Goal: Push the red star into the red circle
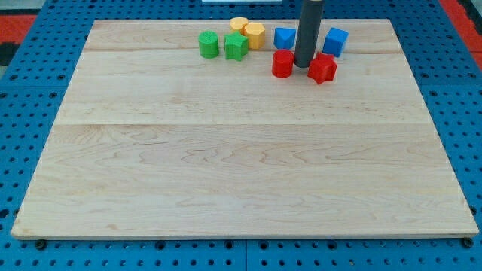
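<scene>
The red circle (283, 64) is a short red cylinder near the view's top, right of centre. The red star (322, 68) lies just to its right, apart from it. My tip (303, 65) stands on the board in the gap between the two red blocks, close to both. The dark rod rises from there out of the view's top.
A blue block (284, 38) and a blue block (336, 41) sit behind the red ones. A green cylinder (208, 44), a green star (236, 47) and two yellow blocks (239, 26) (255, 35) cluster at top centre. The wooden board (241, 165) lies on a blue pegboard.
</scene>
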